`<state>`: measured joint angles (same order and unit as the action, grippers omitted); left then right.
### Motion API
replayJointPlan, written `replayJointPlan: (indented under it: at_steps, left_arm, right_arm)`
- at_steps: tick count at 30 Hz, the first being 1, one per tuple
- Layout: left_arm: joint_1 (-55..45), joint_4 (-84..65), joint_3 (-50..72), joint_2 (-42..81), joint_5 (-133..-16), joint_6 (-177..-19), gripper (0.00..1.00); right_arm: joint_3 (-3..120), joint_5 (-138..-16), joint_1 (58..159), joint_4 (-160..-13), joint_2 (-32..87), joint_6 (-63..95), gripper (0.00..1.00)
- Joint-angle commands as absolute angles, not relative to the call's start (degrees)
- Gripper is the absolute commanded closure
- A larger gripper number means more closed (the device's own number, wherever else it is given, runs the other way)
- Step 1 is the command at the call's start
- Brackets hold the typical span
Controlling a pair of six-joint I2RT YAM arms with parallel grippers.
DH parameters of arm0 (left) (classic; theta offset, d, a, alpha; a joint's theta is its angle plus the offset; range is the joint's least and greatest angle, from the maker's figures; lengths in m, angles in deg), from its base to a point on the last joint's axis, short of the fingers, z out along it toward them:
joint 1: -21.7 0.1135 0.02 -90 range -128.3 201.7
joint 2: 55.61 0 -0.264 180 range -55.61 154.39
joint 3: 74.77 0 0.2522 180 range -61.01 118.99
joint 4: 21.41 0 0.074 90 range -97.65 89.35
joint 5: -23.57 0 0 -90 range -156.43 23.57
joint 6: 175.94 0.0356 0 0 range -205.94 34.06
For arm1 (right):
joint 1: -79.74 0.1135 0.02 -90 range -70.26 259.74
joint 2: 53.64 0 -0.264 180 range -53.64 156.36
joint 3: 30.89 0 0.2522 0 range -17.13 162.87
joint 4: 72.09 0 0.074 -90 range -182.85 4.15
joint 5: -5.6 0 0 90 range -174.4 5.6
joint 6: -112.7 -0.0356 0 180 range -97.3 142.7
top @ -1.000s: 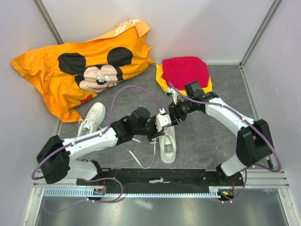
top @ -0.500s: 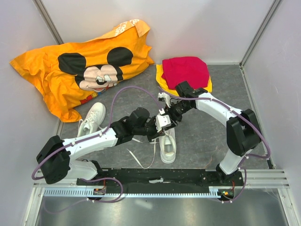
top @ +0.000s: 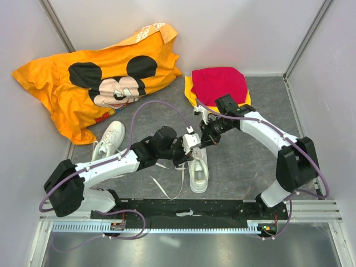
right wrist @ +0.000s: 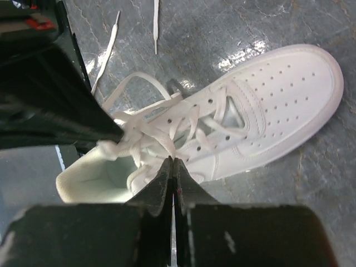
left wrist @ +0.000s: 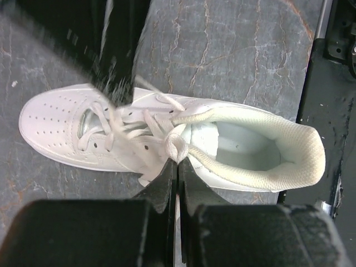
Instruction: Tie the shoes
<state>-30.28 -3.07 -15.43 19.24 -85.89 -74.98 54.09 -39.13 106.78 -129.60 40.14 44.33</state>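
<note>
One white shoe (top: 199, 171) lies on the grey floor between my arms, heel toward the near edge, and the other shoe (top: 110, 139) lies to the left. The left gripper (top: 191, 147) hovers over the nearer shoe's (left wrist: 67, 125) opening. In the left wrist view that gripper (left wrist: 178, 164) is shut on a bunched lace loop (left wrist: 177, 147) at the tongue. The right gripper (top: 205, 139) meets it from the right. Over the same shoe (right wrist: 278, 105), it (right wrist: 173, 161) is shut on a flat lace strand (right wrist: 161, 146). Loose lace ends (top: 167, 192) trail on the floor.
An orange cartoon-mouse shirt (top: 100, 83) lies at the back left. A red cloth (top: 218, 82) sits on a yellow cloth (top: 191, 95) at the back right. White walls close in the sides, and a black base rail (top: 189, 210) runs along the near edge.
The right gripper's jaws went from open to shut on a lace strand above the shoe, after swinging in toward the left gripper and back slightly. The left gripper kept its hold.
</note>
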Motion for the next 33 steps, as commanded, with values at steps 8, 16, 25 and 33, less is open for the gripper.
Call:
replayJointPlan:
  at_steps: [8,16,25,33]
  left_arm:
    - [-29.1,-1.9,-8.4,22.6,-89.5,-88.7,0.98]
    - [-28.8,1.0,-6.1,27.4,-89.6,-92.2,0.98]
    - [-23.2,-1.8,-6.4,31.5,-91.4,-99.9,0.98]
    - [-22.2,-11.7,-9.5,32.1,-97.7,-106.3,0.98]
  right_arm:
    - [48.2,-35.6,106.1,-121.3,32.8,35.5,1.0]
    - [47.2,-36.1,106.2,-118.6,31.0,32.5,1.0]
    - [44.9,-36.4,106.2,-115.5,29.5,29.6,1.0]
    - [43.1,-35.9,106.2,-113.7,28.1,27.1,0.99]
